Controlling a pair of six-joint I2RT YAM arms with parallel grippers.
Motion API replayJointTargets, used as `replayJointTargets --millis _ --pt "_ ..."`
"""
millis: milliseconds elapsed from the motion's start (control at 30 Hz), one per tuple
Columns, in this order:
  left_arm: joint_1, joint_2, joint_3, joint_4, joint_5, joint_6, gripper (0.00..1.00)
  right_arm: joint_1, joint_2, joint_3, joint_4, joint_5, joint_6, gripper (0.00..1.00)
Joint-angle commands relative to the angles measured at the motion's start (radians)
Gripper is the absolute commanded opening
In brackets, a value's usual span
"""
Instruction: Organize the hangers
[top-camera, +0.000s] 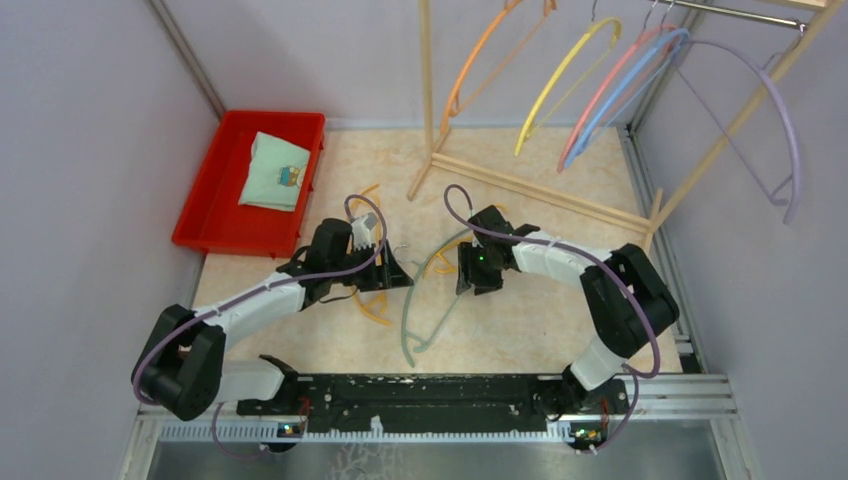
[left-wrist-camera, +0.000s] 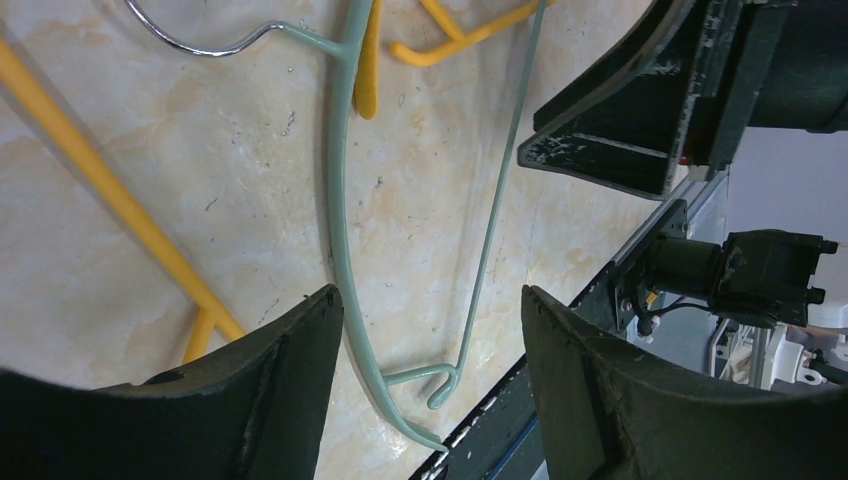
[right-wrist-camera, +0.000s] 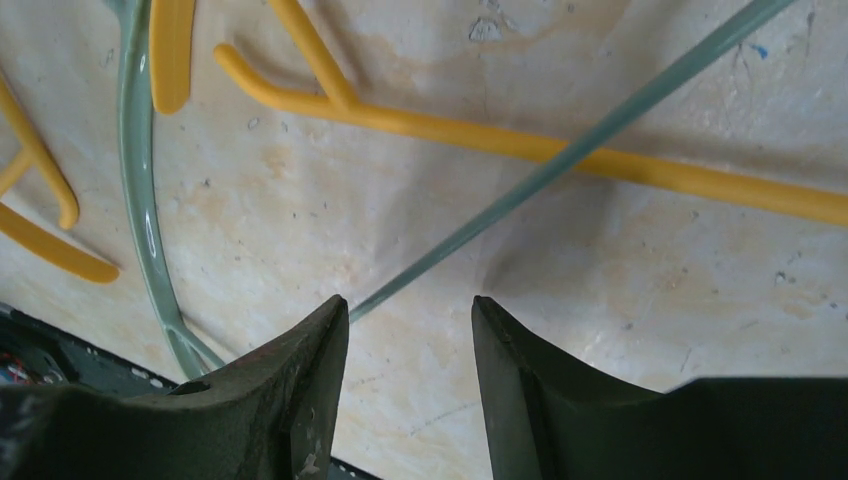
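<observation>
Left wrist view has my left gripper (left-wrist-camera: 430, 300) spread wide and raised over the table (left-wrist-camera: 250, 150). The green hanger (left-wrist-camera: 340, 200) lies flat there, with its end corner well clear of my 2 fingers. Its curved arm runs below 1 fingertip; they do not touch. Its thin bar slants up through the gap, and its metal hook (left-wrist-camera: 180, 40) lies close to my fingertips.

My right gripper (right-wrist-camera: 408, 310) is also spread. The same thin green bar runs diagonally into its gap, and a yellow hanger (right-wrist-camera: 500, 135) crosses that bar just beyond the fingertips.

I judge the step to be lifting the green hanger for the rack (top-camera: 430, 80), where 5 hangers (top-camera: 560, 75) hang. To do it well, I would:

- press my fingertips right down to the surface, because the plastic is thin and flat
- pinch only green, keeping the yellow pieces out of the grip
- close squarely across 1 bar, so it cannot swivel or slip when raised

The second hand could steady the far side.
</observation>
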Motion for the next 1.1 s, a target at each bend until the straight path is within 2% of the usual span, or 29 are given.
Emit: replayJointTargets --millis 0,167,333,367,400,433,733,1067 --pt "-0.01 -0.008 0.05 -0.013 -0.009 0.007 0.71 0.005 0.041 0.062 0.091 0.03 0.044 0.49" --pt "-0.01 -0.029 0.034 -0.02 -0.025 0.001 0.71 0.005 0.116 0.094 0.076 0.065 0.046 0.44" --pt "-0.01 -0.056 -0.005 -0.007 -0.038 -0.02 0.71 0.005 0.153 0.11 0.092 0.088 0.047 0.3" --pt "-0.01 -0.06 -0.008 -0.008 -0.037 -0.024 0.71 0.005 0.157 0.112 0.099 0.092 0.049 0.24" --pt "-0.01 -0.066 -0.011 -0.01 -0.039 -0.023 0.71 0.005 0.159 0.114 0.101 0.092 0.049 0.09" --pt "-0.01 -0.072 -0.014 -0.013 -0.044 -0.022 0.71 0.005 0.159 0.12 0.096 0.1 0.047 0.0" --pt "-0.01 -0.092 -0.077 0.038 -0.061 -0.041 0.71 0.004 0.008 0.2 0.093 0.131 0.055 0.0" --pt "-0.012 -0.067 -0.08 0.134 -0.064 -0.065 0.71 -0.004 0.036 0.371 0.065 0.062 0.069 0.0"
